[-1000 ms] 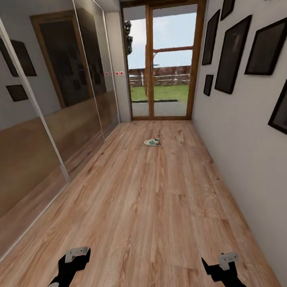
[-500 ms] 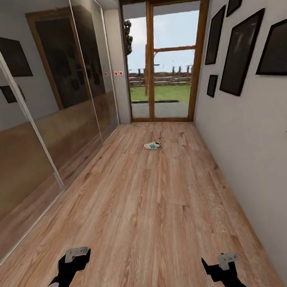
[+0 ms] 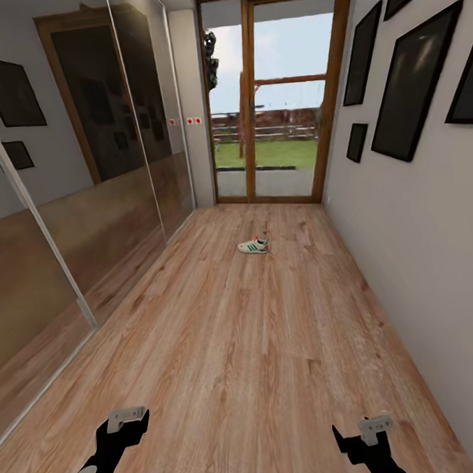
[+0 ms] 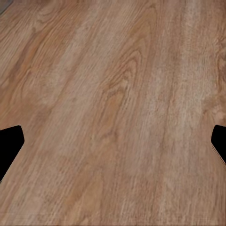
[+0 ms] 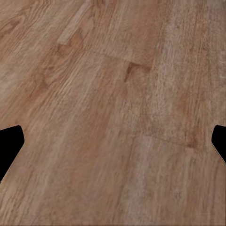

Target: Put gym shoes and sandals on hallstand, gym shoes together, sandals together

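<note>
**Still far from the shoe, both claws empty**

Plainly, the two claws are idle. The left claw (image 3: 129,419) and the right claw (image 3: 360,430) hang low at the near edge of the head view, above bare floor (image 3: 257,347). In each wrist view the two dark fingertips sit at opposite edges of the picture with only wood grain between them, so both claws are spread wide, holding nothing and touching nothing.

Further out, one gym shoe (image 3: 254,246) lies on the floor well down the corridor, roughly in the middle of its width, short of the glass door (image 3: 277,101). It rests on its sole. It is too small here to judge its heading with confidence. To the left runs a mirrored wardrobe (image 3: 66,191); to the right, a wall hung with dark frames (image 3: 413,86).

My judgement: the robot is in transit toward that shoe, and the task is at an early stage.

What could go wrong from here:
- Driving too close could put the base over or against the shoe and knock it along the smooth floor.
- The corridor is narrow, so a drift sideways could bring an arm against the mirror or the right wall.
- The shoe is low; reaching it needs the trunk well down, and a shallow approach would let the fingers skid off the upper.
</note>
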Tool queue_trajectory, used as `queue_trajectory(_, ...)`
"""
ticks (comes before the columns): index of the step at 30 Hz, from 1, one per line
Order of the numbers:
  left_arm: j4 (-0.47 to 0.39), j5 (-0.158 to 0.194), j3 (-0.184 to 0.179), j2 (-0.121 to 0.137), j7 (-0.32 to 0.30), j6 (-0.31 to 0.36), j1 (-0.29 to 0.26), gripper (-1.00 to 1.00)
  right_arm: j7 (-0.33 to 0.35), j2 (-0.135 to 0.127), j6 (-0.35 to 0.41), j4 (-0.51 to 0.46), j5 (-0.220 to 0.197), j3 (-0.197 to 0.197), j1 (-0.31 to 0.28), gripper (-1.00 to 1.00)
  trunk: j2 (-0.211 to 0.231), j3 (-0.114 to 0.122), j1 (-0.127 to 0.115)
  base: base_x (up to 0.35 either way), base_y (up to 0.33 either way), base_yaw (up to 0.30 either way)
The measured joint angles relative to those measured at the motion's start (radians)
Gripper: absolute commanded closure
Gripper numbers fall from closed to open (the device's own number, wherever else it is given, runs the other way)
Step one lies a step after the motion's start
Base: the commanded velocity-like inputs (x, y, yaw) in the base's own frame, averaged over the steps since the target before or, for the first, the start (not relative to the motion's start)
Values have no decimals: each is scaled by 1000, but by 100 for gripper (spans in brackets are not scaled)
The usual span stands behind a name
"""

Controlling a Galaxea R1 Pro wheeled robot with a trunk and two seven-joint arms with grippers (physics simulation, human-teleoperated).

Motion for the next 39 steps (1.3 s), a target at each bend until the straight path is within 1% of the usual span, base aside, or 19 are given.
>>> queue_trajectory(39,0,0,0,0,0,0,0,-100,0,-1,0,0,0,0,0,-100,0,0,0,340,0,0)
